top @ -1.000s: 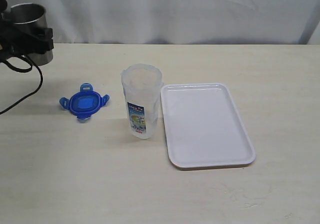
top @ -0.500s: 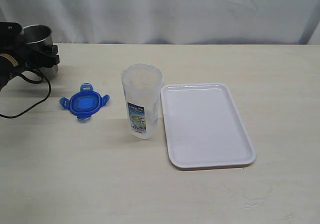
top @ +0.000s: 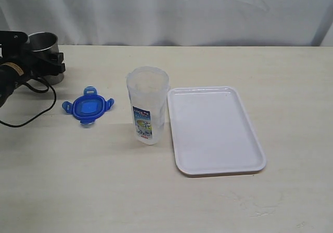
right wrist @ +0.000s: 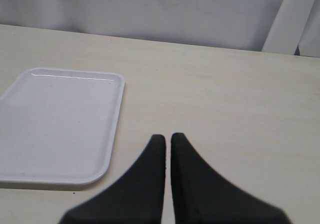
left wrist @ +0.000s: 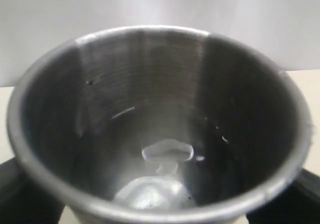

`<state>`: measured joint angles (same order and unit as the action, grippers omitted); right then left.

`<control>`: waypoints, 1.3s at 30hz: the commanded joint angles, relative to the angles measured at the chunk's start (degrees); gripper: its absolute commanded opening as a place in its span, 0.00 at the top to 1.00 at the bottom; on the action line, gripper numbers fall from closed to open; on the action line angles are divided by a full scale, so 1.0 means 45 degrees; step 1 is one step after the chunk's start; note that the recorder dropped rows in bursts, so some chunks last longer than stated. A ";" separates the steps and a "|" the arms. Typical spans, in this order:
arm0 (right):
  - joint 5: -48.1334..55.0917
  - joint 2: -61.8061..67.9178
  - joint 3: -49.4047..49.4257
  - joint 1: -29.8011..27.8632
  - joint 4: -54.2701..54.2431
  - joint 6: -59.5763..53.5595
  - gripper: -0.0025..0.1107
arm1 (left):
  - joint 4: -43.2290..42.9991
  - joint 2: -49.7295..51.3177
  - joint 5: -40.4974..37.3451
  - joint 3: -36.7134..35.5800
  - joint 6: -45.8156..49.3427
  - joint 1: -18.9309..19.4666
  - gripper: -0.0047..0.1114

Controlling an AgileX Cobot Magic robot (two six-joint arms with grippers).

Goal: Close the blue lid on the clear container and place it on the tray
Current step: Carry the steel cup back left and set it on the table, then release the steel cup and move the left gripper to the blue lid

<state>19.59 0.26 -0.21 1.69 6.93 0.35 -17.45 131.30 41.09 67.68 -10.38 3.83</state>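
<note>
Taking the exterior view as a clock face with 12 toward the white backdrop, none of the task looks done to me. The blue lid [top: 88,107] lies flat on the table [top: 104,191] with its flaps spread, at 9 o'clock from the clear container [top: 148,108] and apart from it. The container stands upright with its mouth open. It is on the table, just beside the near-left edge of the tray [top: 216,131], which sits at its 3 o'clock. The tray carries nothing.

My left end effector [top: 49,62] is busy with something else. It sits at 10 o'clock from the lid, at the far left edge, with its fingers [left wrist: 20,194] spread wide on either side of a steel cup [left wrist: 160,124]. I judge it to be gripping that cup. The cup's base seems to be at table level, though I cannot tell whether it bears weight there. My right end effector [right wrist: 167,136] has its tips pressed together on nothing, and hangs over bare table off the tray's far side from the container.

What remains is the whole job. I have to let go of the cup, pick up the lid, seat it on the container's mouth and press the flaps down. Then I lift the closed container across to 3 o'clock and stand it on the tray.
</note>
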 commanded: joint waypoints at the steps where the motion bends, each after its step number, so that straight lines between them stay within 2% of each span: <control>1: 0.0012 -0.0059 0.0048 -0.0051 -0.0072 0.0010 0.94 | 0.0030 0.0059 0.0293 0.0108 -0.0124 -0.0050 0.92; 3: 0.0012 -0.0059 0.0048 -0.0051 -0.0072 0.0010 0.94 | -0.0232 0.0059 0.0319 0.0108 -0.0124 -0.0050 0.82; 4: 0.0012 -0.0059 0.0048 -0.0051 -0.0072 0.0010 0.94 | -0.0355 0.0059 0.0378 0.0108 -0.0124 -0.0050 0.74; 8: 0.0012 -0.0059 0.0048 -0.0051 -0.0072 0.0010 0.94 | -0.0171 0.0059 0.0460 0.0108 -0.0088 -0.0050 0.31; 10: 0.0012 -0.0059 0.0048 -0.0051 -0.0072 0.0010 0.94 | 0.0090 0.0059 0.0284 0.0108 -0.0088 -0.0050 0.14; 12: 0.0012 -0.0059 0.0048 -0.0051 -0.0072 0.0010 0.94 | 0.0090 0.0059 0.0277 0.0108 -0.0088 -0.0050 0.05; 19: 0.0012 -0.0059 0.0048 -0.0051 -0.0072 0.0010 0.94 | -0.0318 0.0036 -0.0014 0.0108 -0.0138 -0.0050 0.06; 28: 0.0012 -0.0059 0.0048 -0.0051 -0.0072 0.0010 0.94 | -0.0372 -0.0890 -0.2433 0.0085 -0.0086 -0.0050 0.06; 30: 0.0012 -0.0059 0.0048 -0.0051 -0.0072 0.0010 0.94 | -0.0644 -0.1200 -0.2377 -0.0260 -0.0086 -0.0050 0.06; 32: 0.0012 -0.0059 0.0048 -0.0051 -0.0072 0.0010 0.94 | -0.0793 -0.1664 -0.1583 -0.1006 -0.0086 -0.0050 0.06; 39: 0.0012 -0.0059 0.0048 -0.0051 -0.0072 0.0010 0.94 | -0.0582 -0.2550 -0.1208 -0.2838 -0.0137 -0.0050 0.06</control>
<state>19.59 0.26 -0.21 1.69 6.93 0.35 -20.77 121.57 34.26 56.93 -10.59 3.83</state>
